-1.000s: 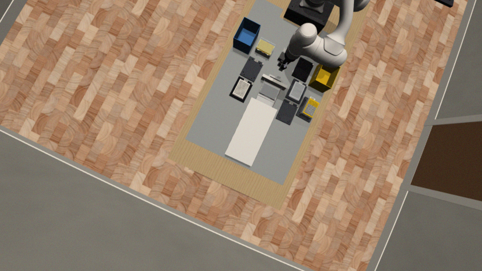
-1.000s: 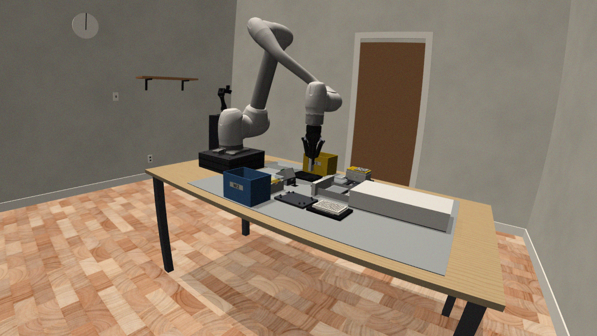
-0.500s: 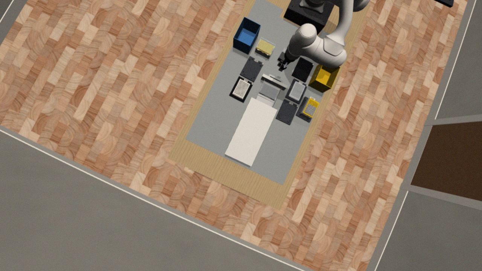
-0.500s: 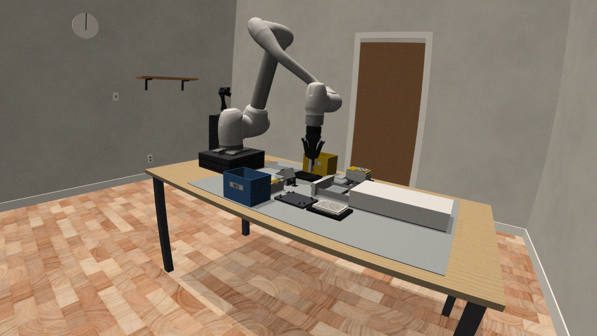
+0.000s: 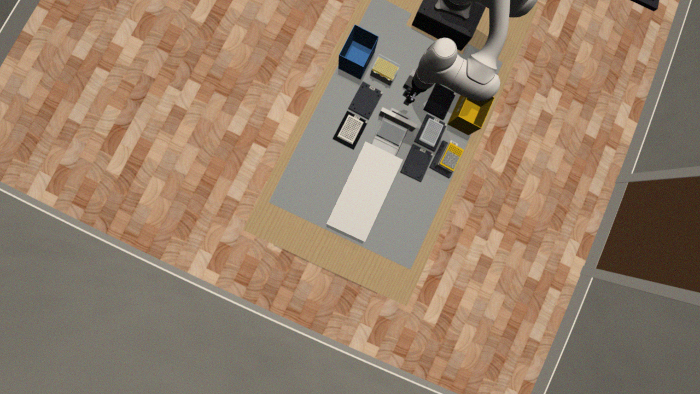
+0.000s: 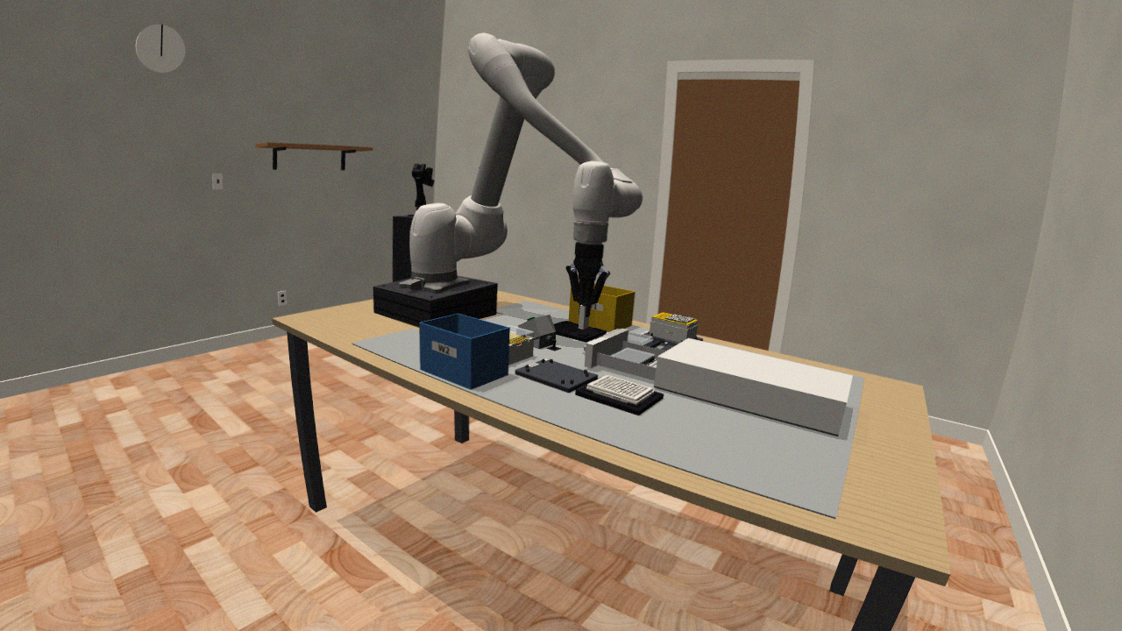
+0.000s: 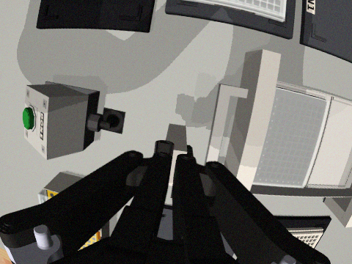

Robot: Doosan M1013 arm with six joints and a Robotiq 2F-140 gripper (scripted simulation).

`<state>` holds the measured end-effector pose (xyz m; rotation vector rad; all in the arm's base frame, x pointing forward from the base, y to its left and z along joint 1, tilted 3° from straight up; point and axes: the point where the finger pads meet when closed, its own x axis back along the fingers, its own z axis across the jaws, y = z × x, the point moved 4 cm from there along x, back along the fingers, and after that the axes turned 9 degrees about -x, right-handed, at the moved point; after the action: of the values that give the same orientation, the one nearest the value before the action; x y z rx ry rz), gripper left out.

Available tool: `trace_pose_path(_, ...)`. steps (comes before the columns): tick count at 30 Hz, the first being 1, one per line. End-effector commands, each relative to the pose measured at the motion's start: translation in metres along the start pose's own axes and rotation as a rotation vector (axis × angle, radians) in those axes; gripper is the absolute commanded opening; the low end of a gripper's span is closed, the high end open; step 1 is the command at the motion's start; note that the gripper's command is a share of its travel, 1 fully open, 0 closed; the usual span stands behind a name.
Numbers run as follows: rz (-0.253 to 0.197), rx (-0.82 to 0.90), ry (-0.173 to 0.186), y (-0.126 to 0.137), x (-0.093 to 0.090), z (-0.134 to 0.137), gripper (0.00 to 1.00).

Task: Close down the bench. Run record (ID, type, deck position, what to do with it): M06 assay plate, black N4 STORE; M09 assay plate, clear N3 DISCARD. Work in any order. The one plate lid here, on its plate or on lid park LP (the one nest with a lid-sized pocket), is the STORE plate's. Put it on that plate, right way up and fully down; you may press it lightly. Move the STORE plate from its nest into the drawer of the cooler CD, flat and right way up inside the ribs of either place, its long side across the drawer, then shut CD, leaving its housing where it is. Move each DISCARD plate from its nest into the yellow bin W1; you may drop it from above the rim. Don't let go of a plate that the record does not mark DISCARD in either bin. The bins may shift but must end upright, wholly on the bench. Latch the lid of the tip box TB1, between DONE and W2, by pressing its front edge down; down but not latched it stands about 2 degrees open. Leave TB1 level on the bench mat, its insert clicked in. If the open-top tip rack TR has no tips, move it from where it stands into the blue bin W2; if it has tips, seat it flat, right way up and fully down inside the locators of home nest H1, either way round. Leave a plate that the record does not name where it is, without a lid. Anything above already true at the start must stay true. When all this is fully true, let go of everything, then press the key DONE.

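Note:
My gripper (image 5: 408, 102) (image 6: 583, 326) (image 7: 175, 138) is shut and empty, low in front of the drawer front (image 5: 397, 119) (image 7: 257, 121). The drawer stands open from the cooler housing (image 5: 364, 191) (image 6: 753, 384). A greyish plate (image 5: 391, 133) (image 7: 291, 139), apparently lidded, lies flat in its front place. The tip rack (image 5: 451, 155) (image 6: 674, 320), yellow with grey tips, sits on a dark nest. The tip box (image 5: 385, 68) (image 6: 518, 345) has its clear lid down; I cannot tell whether it is latched. The green DONE key (image 7: 28, 118) is on a box beside me.
The yellow bin (image 5: 471, 115) (image 6: 615, 308) and blue bin (image 5: 358, 52) (image 6: 463, 352) stand upright. A pale plate (image 5: 432, 131) (image 7: 257, 4) and a white plate (image 5: 350, 128) (image 6: 620, 388) sit on nests. Dark nests (image 5: 365, 100) (image 5: 416, 162) and a black nest (image 5: 438, 100) hold nothing.

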<state>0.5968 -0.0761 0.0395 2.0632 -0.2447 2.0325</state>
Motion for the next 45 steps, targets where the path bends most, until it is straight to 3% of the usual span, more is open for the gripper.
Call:
trace_pose_path(1, 0.0, 0.0, 0.0, 0.0, -0.003, 0.0, 0.0)
trace_pose_path(45, 0.0, 0.0, 0.0, 0.0, -0.056, 0.0, 0.0)
